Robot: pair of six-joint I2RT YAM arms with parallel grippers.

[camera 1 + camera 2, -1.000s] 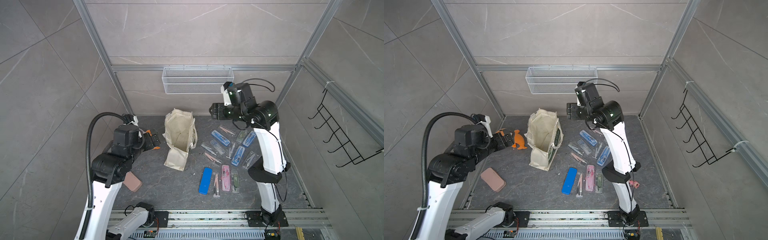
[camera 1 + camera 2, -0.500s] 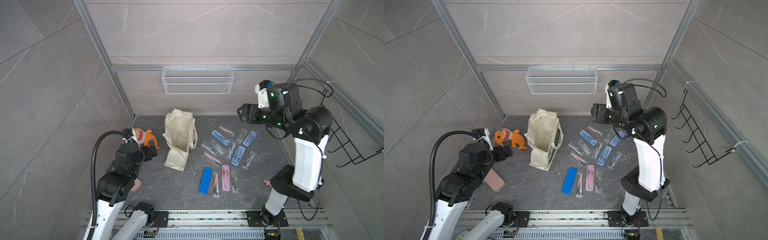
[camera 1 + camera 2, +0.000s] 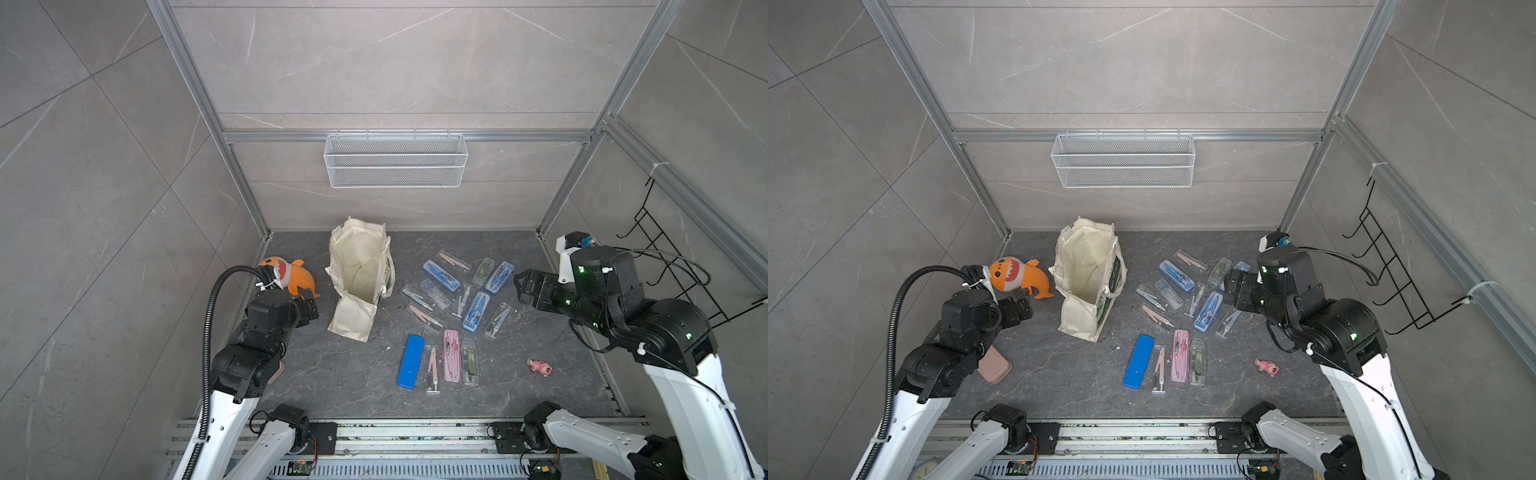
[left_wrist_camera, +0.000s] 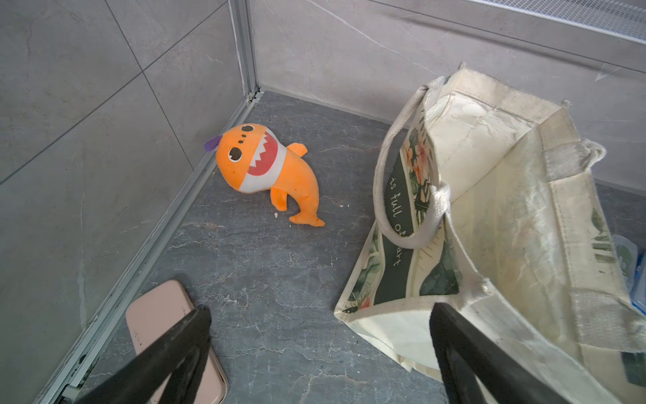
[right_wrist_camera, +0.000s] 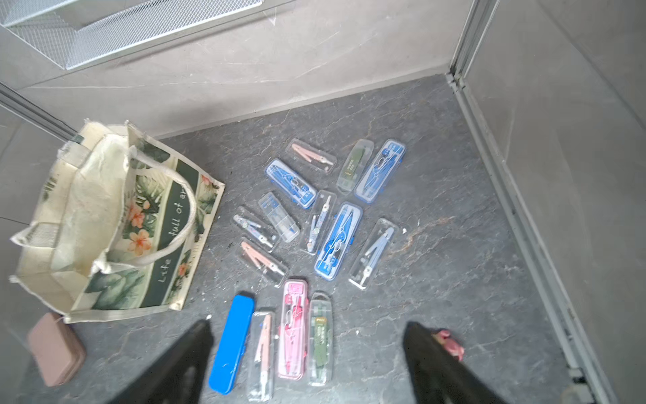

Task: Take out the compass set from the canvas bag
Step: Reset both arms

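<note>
Two tools are in front of you, both with their fingers spread wide and nothing between them. Nearest you, at the lower centre of both top views, a blue case lies on the surface. Beside it are a compass in a clear case, a pink case and a green one, all roughly parallel. A small pink toy sits apart at the lower right, and a tan-pink case lies at the lower left.

Further up, the left tool hangs at the middle left, near the lower end of the canvas bag but clear of it. In the left wrist view its fingers frame bare surface. The right tool hangs at the middle right, at the edge of the scattered compass sets. You can see these right of centre in clear, blue and green cases, all lying outside the bag.

The bag stands left of centre with its mouth gaping toward the camera, handles drooping, and a green lettered panel on its side. An orange shark toy lies to its left, by the wall. Farthest off, a white wire basket hangs on the back wall.
</note>
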